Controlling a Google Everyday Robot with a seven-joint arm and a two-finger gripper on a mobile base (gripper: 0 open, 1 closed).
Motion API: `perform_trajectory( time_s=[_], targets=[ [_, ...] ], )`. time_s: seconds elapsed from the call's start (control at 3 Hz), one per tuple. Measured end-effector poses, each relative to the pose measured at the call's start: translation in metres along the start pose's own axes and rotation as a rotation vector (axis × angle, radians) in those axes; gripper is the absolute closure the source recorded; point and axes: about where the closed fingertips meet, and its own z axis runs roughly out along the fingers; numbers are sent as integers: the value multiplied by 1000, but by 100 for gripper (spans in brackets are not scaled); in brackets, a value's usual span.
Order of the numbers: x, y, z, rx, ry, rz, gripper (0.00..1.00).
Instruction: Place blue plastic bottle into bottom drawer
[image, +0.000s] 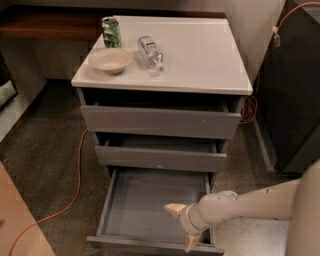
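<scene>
Dim, perhaps overhead light, claw (184, 226) over bottom drawer (145, 200)

Glossy white worktop (200, 55); clear plastic bottle with bluish label (150, 51); matt grey bottom drawer (145, 200), a smooth cream plastic claw (184, 226) over its front right corner.
</scene>
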Motion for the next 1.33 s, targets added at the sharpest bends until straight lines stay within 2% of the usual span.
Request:
perform_trajectory(
  time_s=[0.33,0.67,1.0,1.33],
  targets=[
    [-36,-3,-55,-11,28,-96,0],
    [-59,-4,-90,-10,46,-161,0],
    [-65,-5,-100,-8,52,-180,0],
    [-61,-3,-94,-2,45,-147,0]
  ],
)
